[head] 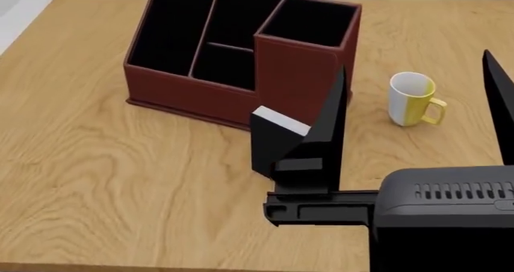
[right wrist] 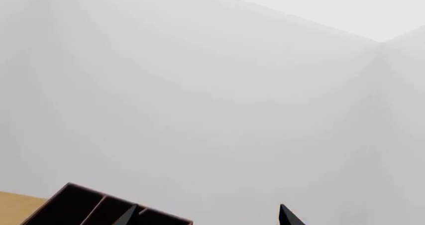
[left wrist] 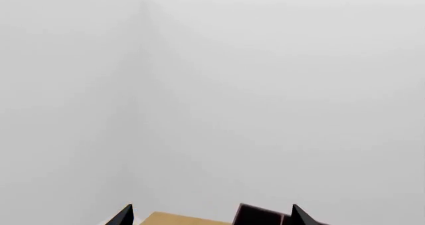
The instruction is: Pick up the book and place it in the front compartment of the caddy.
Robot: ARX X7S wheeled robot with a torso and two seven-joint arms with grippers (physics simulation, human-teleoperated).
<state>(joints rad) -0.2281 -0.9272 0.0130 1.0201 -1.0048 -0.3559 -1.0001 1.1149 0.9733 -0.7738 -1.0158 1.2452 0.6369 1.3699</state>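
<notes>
Right claw (head: 418, 82) raised in front of the head camera, fingers spread wide: one black finger (head: 325, 136) just right of the book, the other (head: 499, 106) at the right edge of the picture, well apart from it. Nothing pinched between them. Black wrist housing (head: 446, 215) filling the near right corner.

Book (head: 277, 141) standing upright on the bench (head: 105, 182), black cover facing near-left, white page edges on top. Just near of the caddy's tall corner section, whether touching it or the left finger, cannot tell.

Caddy (head: 189, 94) on the far half of the bench, red-brown outside, black inside, split into several compartments, taller section at its near right corner. All compartments holding nothing visible.

White-and-yellow mug (head: 411, 99) upright to the right of the caddy, handle pointing right, between the two spread fingers in the head view.

Left claw (left wrist: 212, 217) seen only in its own wrist view: two dark fingertips apart, spread, with a strip of bench and caddy corner between them, white wall beyond. Right wrist view likewise mostly white wall, with the caddy top low in the picture.
</notes>
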